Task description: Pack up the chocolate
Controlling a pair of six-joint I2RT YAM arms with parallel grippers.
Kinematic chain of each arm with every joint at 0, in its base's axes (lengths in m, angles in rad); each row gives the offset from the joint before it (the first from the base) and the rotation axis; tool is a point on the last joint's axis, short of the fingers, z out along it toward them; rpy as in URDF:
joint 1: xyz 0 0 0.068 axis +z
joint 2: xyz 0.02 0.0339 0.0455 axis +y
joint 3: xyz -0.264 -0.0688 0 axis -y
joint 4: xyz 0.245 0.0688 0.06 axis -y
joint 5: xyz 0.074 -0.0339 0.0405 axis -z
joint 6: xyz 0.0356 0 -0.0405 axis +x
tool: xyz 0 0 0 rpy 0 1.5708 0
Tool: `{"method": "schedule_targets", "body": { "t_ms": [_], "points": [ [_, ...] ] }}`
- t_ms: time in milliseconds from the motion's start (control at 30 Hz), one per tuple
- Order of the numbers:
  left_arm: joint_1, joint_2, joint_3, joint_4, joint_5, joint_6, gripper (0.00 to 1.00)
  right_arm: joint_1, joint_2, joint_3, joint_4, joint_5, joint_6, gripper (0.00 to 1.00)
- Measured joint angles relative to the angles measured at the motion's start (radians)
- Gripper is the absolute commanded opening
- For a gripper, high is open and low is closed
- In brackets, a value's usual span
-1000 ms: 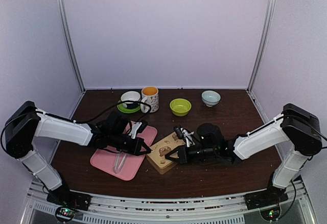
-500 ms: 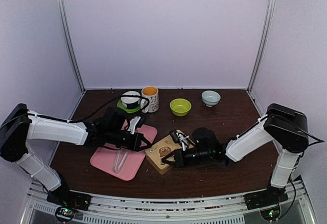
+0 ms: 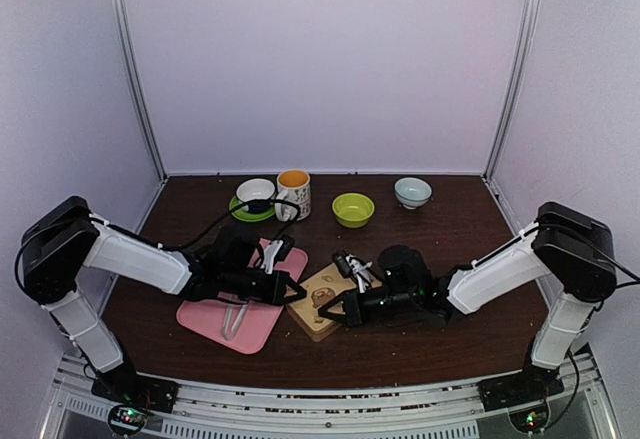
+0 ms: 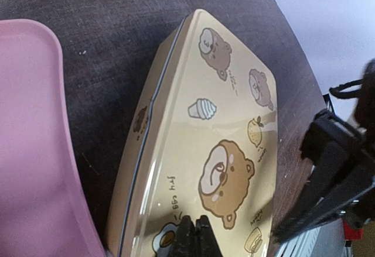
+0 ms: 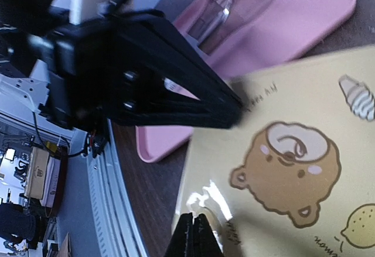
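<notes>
Tin (image 4: 217, 128) with printed bears lies closed just beneath both arms' tips. Left gripper (image 4: 195, 229) is clenched on nothing, pink tray (image 4: 29, 151) beside it. Right gripper (image 5: 192, 226), also clenched empty, points at it from the lid's opposite edge. Chocolate is hidden from view.

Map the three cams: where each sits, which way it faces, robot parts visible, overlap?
Top external: above and behind the robot, looking down on the table; left gripper and right gripper both at the bear-printed tin.
Left wrist: behind the left gripper, looking along it onto the tin lid; its shut jaws bottom centre, right gripper at the right edge.
Right wrist: behind the right gripper, looking over the lid toward the pink tray; its shut jaws bottom centre, left gripper opposite.
Shared: both wrist views show tin and tray.
</notes>
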Motion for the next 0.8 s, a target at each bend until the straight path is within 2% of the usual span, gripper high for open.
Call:
{"method": "schedule_targets", "body": {
  "t_ms": [100,200,367,467,567,667,733,800],
  "points": [
    [-0.006,-0.018,0.000,-0.032,-0.009,0.001,0.00,-0.011,0.063,0.006,0.026,-0.008,0.006,0.00],
    [-0.023,-0.044,0.010,-0.098,-0.026,0.011,0.00,-0.031,0.047,0.003,0.011,-0.008,0.003,0.00],
    [-0.112,-0.056,0.074,-0.172,-0.052,0.040,0.00,-0.108,-0.086,-0.023,-0.081,-0.009,-0.018,0.00],
    [-0.164,-0.056,0.102,-0.165,-0.052,0.041,0.00,-0.180,-0.186,-0.032,-0.102,-0.009,-0.037,0.00],
    [-0.174,-0.019,0.109,-0.132,-0.043,0.037,0.00,-0.242,-0.209,-0.055,-0.085,-0.010,-0.051,0.00],
    [-0.169,0.061,0.109,-0.079,-0.027,0.026,0.00,-0.280,-0.156,-0.087,-0.055,-0.013,-0.052,0.00],
    [-0.167,0.079,0.123,-0.058,-0.029,0.018,0.00,-0.289,-0.065,-0.097,-0.026,-0.016,-0.052,0.00],
    [-0.167,0.078,0.123,-0.058,-0.029,0.015,0.00,-0.296,0.006,-0.097,0.077,-0.042,-0.042,0.00]
  ]
}}
